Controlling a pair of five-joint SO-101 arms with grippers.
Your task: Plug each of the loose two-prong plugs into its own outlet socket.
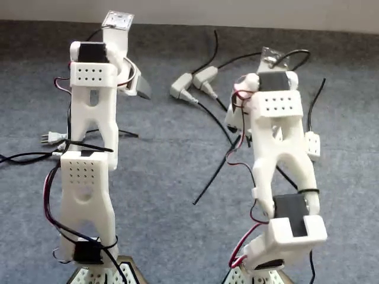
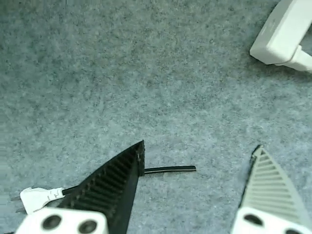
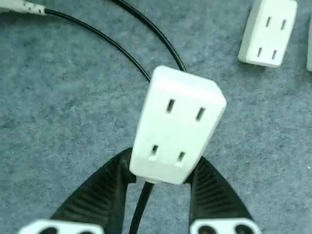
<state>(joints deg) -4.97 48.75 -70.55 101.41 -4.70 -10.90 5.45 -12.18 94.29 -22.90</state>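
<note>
My right gripper [image 3: 163, 168] is shut on the near end of a white two-outlet block [image 3: 178, 129], whose slots face the camera and whose black cord runs off behind it. A second white outlet block [image 3: 268, 31] lies flat on the grey carpet beyond it. My left gripper [image 2: 200, 146] hangs open over bare carpet with nothing between its fingers. A loose white two-prong plug [image 2: 36, 199] lies beside the dark finger [image 2: 119, 183]. In the high view that plug [image 1: 53, 139] rests left of the left arm. Two more outlet blocks [image 1: 180, 87] lie between the arms.
Black cords [image 1: 216, 171] cross the carpet between the two arms, and a cut cord end [image 2: 170, 169] lies under the left gripper. Another white block [image 1: 312, 145] sits right of the right arm. An outlet block's corner [image 2: 285, 34] lies ahead of the left gripper.
</note>
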